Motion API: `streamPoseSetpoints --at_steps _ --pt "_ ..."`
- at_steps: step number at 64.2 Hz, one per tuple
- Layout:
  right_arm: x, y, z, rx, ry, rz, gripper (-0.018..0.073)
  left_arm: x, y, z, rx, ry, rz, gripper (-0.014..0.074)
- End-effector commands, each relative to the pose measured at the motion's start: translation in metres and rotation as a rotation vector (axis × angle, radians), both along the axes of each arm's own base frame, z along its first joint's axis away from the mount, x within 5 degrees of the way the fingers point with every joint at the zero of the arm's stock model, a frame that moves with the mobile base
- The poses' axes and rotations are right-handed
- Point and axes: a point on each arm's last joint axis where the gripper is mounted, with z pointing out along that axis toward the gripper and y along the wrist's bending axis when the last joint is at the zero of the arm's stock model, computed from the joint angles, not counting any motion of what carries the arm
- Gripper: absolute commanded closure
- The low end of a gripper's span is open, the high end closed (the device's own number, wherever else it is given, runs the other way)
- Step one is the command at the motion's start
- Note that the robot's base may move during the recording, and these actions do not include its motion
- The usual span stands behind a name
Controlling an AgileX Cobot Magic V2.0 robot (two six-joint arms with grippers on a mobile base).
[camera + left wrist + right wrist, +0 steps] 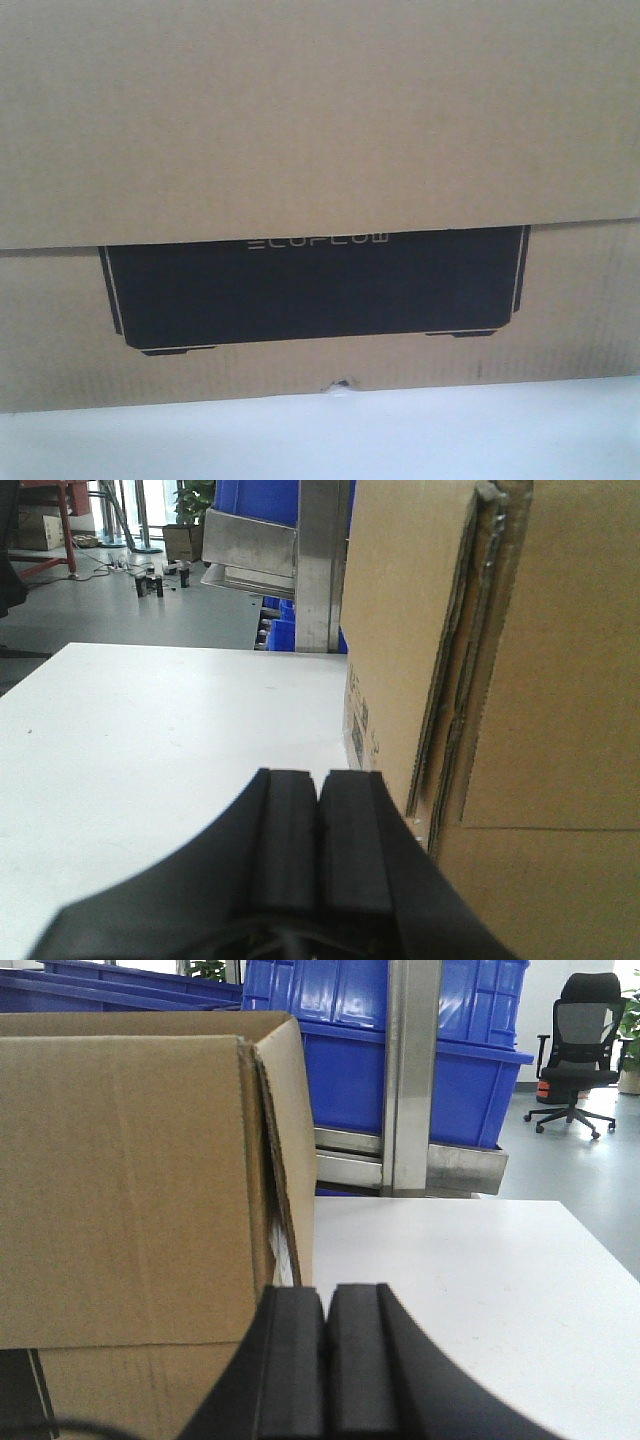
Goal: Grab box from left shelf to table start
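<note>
Box rests on white table, shelf behind.

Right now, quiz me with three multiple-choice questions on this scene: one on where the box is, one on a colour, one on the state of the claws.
1. Where does the box rest?
A. on the white table
B. inside a blue bin
C. on the floor

2. What colour are the bins behind the box?
A. red
B. blue
C. grey

3. How are the left claw and right claw?
A. both wide open
B. both shut, empty
C. both clamped on a flap

Answers: 1 A, its bottom edge meets the white top. 2 B, blue plastic shows behind the steel post. 3 B, the pads touch with nothing between.
</note>
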Motion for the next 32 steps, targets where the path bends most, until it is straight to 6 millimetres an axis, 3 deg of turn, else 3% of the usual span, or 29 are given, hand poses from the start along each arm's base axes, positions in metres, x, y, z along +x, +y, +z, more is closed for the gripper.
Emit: streamPoseSetpoints --at_steps 1,32 --pt "-0.0029 -0.0008 0.0144 -0.009 -0.118 -0.01 0.0508 -0.0013 0.0007 0.0089 -0.025 -0.09 0.003 0.0689" --pt "-0.0029 -0.0008 0.0144 -0.009 -0.118 -0.01 0.0508 -0.0013 0.0007 0.0089 -0.025 -0.09 0.003 0.0689"
